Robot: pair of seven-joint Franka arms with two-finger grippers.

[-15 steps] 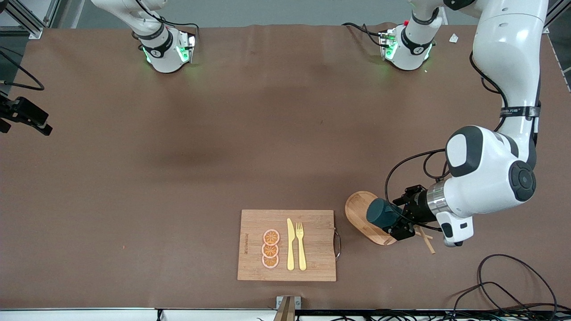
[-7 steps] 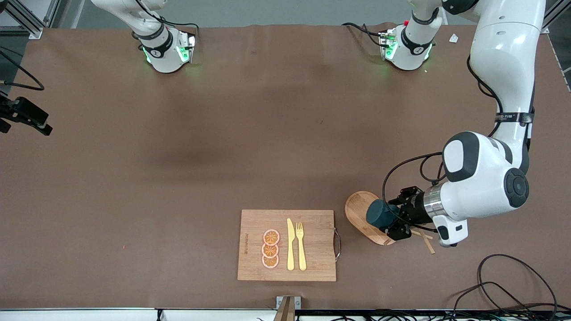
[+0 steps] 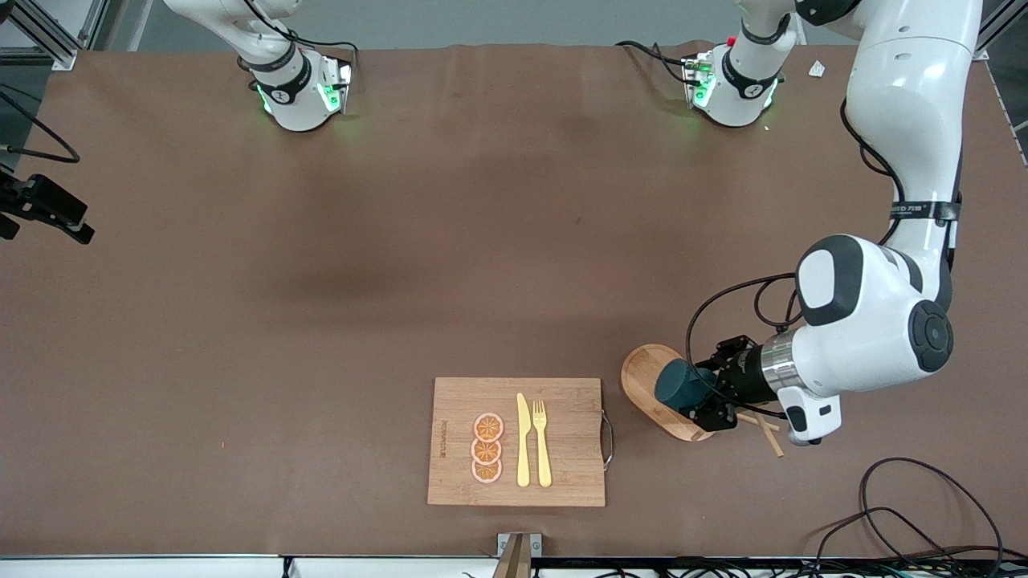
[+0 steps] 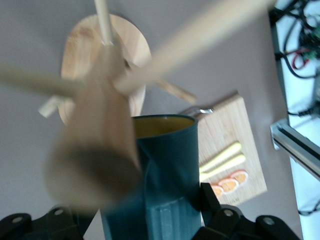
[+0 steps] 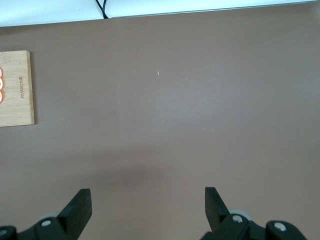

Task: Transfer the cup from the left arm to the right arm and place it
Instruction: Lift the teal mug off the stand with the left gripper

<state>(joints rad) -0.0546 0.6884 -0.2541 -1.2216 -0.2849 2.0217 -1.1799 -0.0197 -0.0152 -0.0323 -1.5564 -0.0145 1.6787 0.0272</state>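
Front view: the table (image 3: 401,257) is covered with a matte brown sheet, faintly creased near the arms' bases. The left gripper (image 3: 707,397) is low over the wooden peg rack (image 3: 642,377), whose base is a smooth oval plate of pale wood. Its fingers are clamped on the cup (image 3: 676,384), a small dark teal-green mug held up at the rack, toward the left arm's end of the table and near the front camera. Thin wooden pegs (image 3: 767,433) project from under the gripper. Beside the rack lies a rectangular bamboo cutting board (image 3: 458,401) with a metal handle. On it are three orange slices (image 3: 487,448), a yellow knife (image 3: 523,441) and a yellow fork (image 3: 542,441). Black cables (image 3: 907,514) loop at the table's edge. The right arm waits; its gripper shows at the far left edge.

Left wrist view: the cup (image 4: 165,175) is pinched between the black fingers (image 4: 220,215). Its wall is glossy and ribbed near the base, its inside tan-yellow. The rack's rounded wooden post (image 4: 100,140) and pegs are blurred directly beside the cup; whether they touch it cannot be told. The oval base (image 4: 130,45) lies below.

Right wrist view: the right gripper (image 5: 145,210) hangs over bare brown table (image 5: 200,100), its fingers (image 5: 80,205) spread wide and holding nothing. A corner of the cutting board (image 5: 17,90) shows.
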